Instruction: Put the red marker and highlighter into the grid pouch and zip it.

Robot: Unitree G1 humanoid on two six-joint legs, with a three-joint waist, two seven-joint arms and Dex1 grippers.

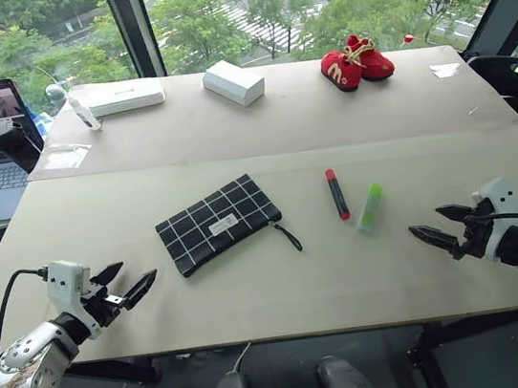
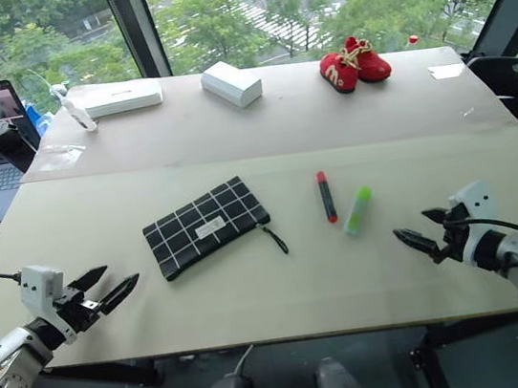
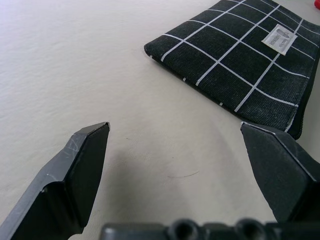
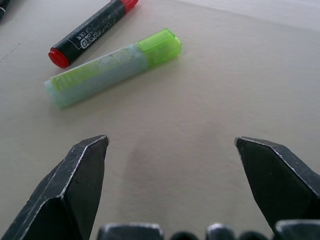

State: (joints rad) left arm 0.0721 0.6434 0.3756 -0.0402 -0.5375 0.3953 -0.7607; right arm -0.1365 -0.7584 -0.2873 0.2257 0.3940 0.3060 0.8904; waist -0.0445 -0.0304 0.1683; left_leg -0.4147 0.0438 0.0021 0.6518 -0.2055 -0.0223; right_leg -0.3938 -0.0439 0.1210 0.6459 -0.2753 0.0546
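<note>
Left wrist view: spread left end effector (image 3: pixel 175 150) faces grid pouch (image 3: pixel 245 55), label unreadable; right end effector (image 4: pixel 172 165) spread.

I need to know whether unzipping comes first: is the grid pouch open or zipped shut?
Cannot tell for sure. The grid pouch lies flat on the table with no gap showing, and its pull cord trails from one end.

Both arms silver-grey metal with yellow bands near the lower edge, white blocky wrist housings trailing black cables, left gripper (image 1: pixel 127 282) and right gripper (image 1: pixel 440 225) each ending in two black, wedge-shaped, scuffed fingers (image 3: pixel 75 175).
</note>
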